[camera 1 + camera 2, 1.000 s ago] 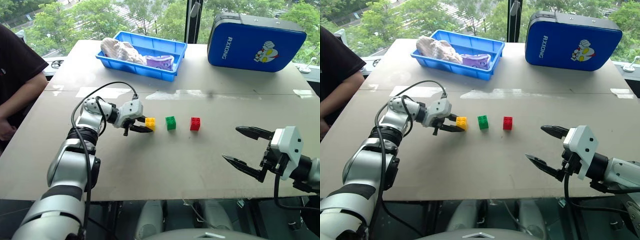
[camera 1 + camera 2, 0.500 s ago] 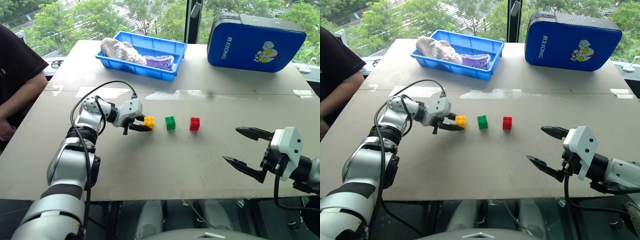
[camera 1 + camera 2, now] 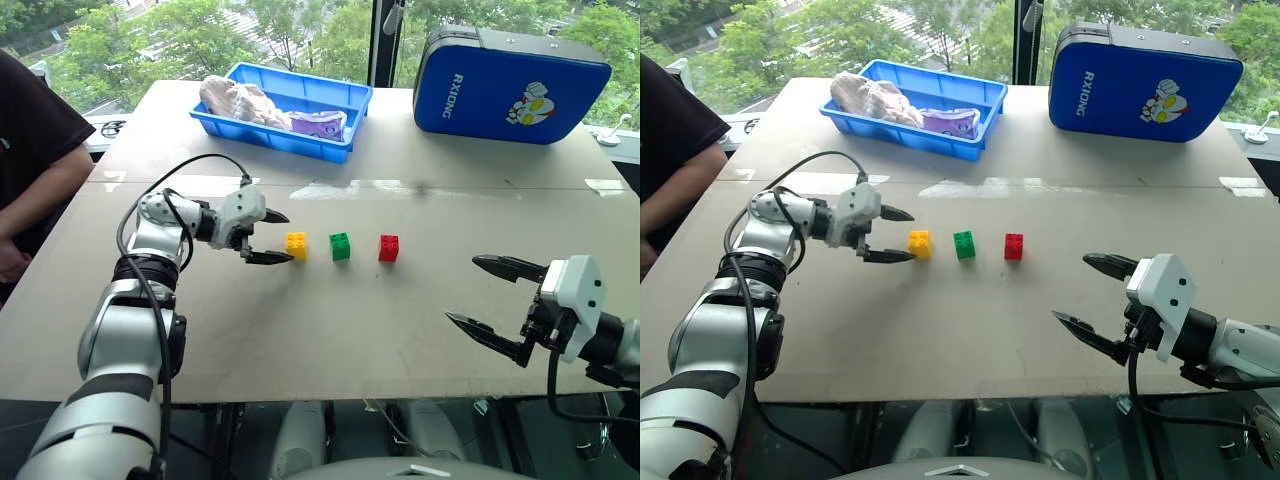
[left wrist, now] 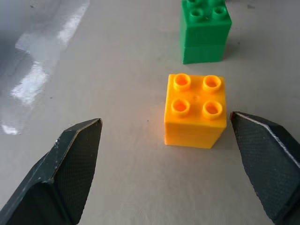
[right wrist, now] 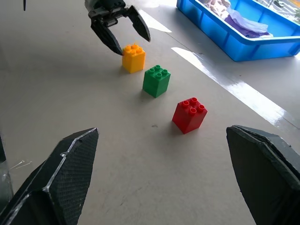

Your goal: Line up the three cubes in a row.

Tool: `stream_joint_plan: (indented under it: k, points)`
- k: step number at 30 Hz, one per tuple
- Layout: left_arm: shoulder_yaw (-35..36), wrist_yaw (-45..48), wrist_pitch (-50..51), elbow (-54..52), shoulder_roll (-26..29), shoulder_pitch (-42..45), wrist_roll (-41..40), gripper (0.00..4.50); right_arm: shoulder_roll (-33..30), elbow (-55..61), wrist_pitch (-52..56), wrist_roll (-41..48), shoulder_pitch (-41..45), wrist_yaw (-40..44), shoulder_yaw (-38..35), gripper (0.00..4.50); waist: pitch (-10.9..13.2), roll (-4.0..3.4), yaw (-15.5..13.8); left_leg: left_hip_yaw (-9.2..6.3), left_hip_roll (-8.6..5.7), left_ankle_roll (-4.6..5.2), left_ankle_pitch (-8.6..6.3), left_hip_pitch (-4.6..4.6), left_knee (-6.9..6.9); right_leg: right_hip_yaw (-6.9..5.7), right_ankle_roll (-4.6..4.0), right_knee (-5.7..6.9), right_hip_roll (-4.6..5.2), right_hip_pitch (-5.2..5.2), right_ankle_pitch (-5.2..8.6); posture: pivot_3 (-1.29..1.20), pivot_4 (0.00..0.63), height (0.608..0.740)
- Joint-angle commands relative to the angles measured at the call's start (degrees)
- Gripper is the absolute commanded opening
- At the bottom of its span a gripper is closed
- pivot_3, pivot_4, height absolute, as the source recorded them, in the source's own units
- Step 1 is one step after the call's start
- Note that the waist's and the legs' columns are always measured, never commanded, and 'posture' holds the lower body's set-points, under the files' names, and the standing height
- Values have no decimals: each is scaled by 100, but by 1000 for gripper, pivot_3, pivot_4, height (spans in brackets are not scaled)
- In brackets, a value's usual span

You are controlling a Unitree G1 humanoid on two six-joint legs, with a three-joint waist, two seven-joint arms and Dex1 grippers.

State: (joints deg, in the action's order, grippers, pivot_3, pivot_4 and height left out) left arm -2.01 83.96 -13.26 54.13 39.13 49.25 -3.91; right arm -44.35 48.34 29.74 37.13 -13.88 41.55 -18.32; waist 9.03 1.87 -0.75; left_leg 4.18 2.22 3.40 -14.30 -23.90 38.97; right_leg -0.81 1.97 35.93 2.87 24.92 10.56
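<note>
The left end effector (image 3: pixel 268 236) has let go of the yellow cube (image 3: pixel 296 245) and pulled back leftward, jaws now spread. Yellow, green cube (image 3: pixel 341 246) and red cube (image 3: pixel 389 248) stand in a row mid-bench (image 3: pixel 330 330). The right end effector (image 3: pixel 490 305) stays open, well apart. Behind: a blue tray (image 3: pixel 285 108), a blue case (image 3: pixel 510 82), windows.

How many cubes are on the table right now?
3, in one row on the table: the yellow cube nearest the left gripper, the green cube in the middle, the red cube at the right end. None looks hidden.
</note>
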Motion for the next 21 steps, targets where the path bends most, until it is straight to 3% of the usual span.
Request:
stream_joint_plan:
  k: [1,7,10,17,21]
  points:
    - [625,-665,1404,-2089,149,-862,-739,4477,148,47,-143,-46,44,-168,-41,4500,-1,-1,16,1,1,0,0,1,0,2,0,-1,0,0,0,0,150,740]
    - [1584,-2170,4119,-5943,42,-3115,-1982,4477,275,-200,-264,-215,-82,-174,-160,4500,0,-3,10,2,4,-1,0,10,0,4,3,2,10,-5,2,0,150,740]
    - [1999,-2753,4942,-7208,-37,-4082,-2507,4477,238,-296,-295,-180,-270,-41,-415,4500,0,-5,1,2,3,-2,-1,15,-1,2,19,1,17,-10,12,0,150,740]
    - [2851,-2926,5004,-8175,63,-6102,-2802,4477,79,-581,-292,-89,-924,487,-1197,4500,-14,-29,-4,-5,4,-13,-6,24,-2,-5,22,1,27,-14,16,0,150,740]
    - [3096,-2913,4866,-8233,55,-6592,-2898,4477,39,-855,-389,-121,-1138,818,-1432,4500,-16,-32,-12,-6,4,-32,-17,23,-2,-7,22,-3,41,-8,17,0,150,740]
